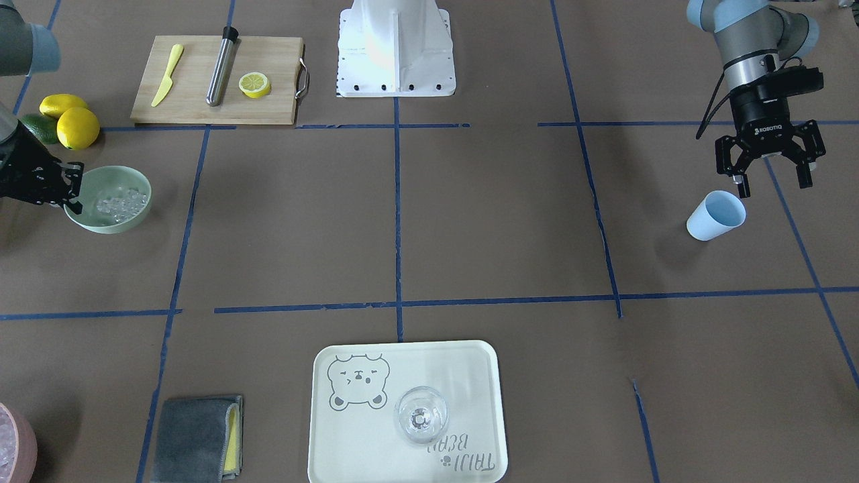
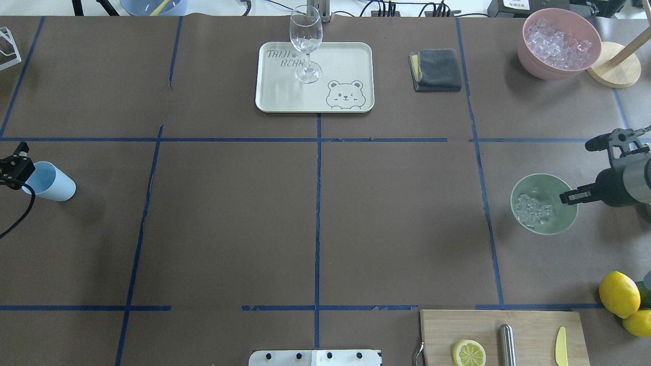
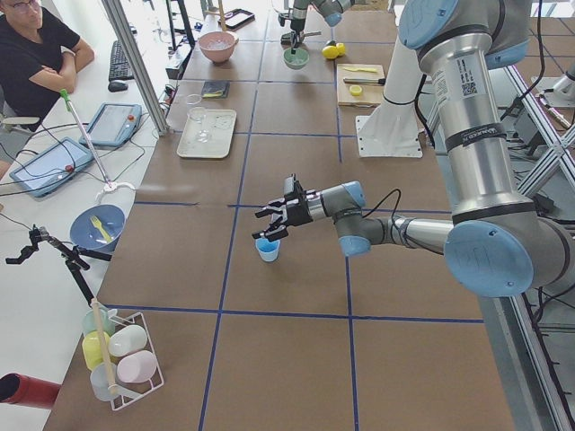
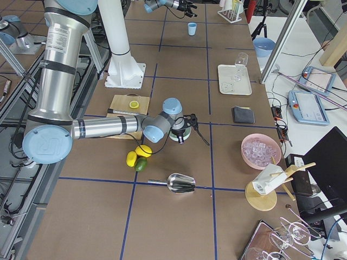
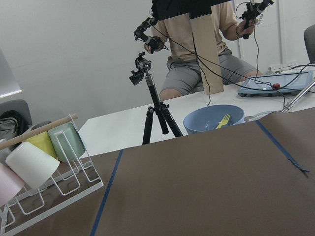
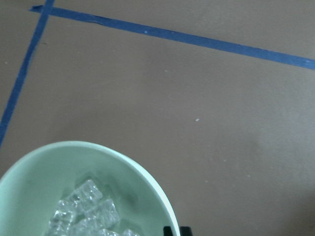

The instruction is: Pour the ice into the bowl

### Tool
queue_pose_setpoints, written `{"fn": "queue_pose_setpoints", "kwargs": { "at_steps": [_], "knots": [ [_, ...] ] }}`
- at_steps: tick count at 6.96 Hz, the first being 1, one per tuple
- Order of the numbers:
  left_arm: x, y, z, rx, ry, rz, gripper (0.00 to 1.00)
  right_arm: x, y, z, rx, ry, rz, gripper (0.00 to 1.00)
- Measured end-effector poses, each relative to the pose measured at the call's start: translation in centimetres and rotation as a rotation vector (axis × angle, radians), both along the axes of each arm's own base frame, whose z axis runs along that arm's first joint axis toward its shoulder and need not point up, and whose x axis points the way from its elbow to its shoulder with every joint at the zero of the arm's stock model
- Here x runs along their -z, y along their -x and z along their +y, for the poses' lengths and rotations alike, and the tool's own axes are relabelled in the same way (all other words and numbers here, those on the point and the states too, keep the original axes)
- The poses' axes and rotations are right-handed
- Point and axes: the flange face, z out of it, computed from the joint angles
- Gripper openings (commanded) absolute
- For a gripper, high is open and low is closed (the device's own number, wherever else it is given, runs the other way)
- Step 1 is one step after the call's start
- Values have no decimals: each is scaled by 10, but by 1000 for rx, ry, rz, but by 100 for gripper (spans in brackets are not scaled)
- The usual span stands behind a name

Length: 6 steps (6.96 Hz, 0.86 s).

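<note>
Pinching the rim of the bowl (image 2: 557,222) with the right gripper (image 2: 564,197), bringing its fingers (image 2: 580,194) almost together on the wall, one tip inside and one outside by the look of the right wrist view. Holding the ice (image 2: 531,209) heaped low inside that bowl, on the side away from the pinch, out on the tabletop (image 2: 396,218) near the lemons (image 2: 619,294) and the cutting board (image 2: 529,330). Resting flat or tipping slightly, impossible to tell from these angles. Hanging the left gripper (image 1: 772,186) just above the upright blue cup (image 1: 711,218), spreading its fingers (image 1: 804,174) wide and gripping nothing; possibly grazing the cup's rim with one tip, though too close to call. Losing most of the left gripper past the edge of the overhead view, and part of the right one past the edge of the front view. Catching only the very ends of the right fingers at the bottom of the wrist view, too little for judging the firmness of the squeeze.
</note>
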Motion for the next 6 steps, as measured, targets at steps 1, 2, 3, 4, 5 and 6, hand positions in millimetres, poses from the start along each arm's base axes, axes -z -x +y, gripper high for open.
{"fn": "queue_pose_setpoints", "kwargs": {
  "at_steps": [1, 2, 3, 4, 5, 6],
  "knots": [
    [1, 0, -1, -3, 0, 1, 100, -20, -20, -3, 5, -2, 15, 99],
    [0, -1, -1, -14, 6, 5, 100, -29, -28, -7, 5, -3, 22, 100],
    [-1, -1, -1, -39, 22, 14, 100, -29, -29, -12, 5, -4, 19, 100],
    [-2, 0, -3, -67, 38, 16, 100, -26, -31, -15, 4, 0, 9, 100],
    [-2, 4, -6, -103, 55, 10, 100, -25, -41, -19, -7, 22, -1, 100],
    [-1, 10, -10, -152, 73, 2, 100, -25, -53, -21, -19, 45, -5, 100]
  ]
}}
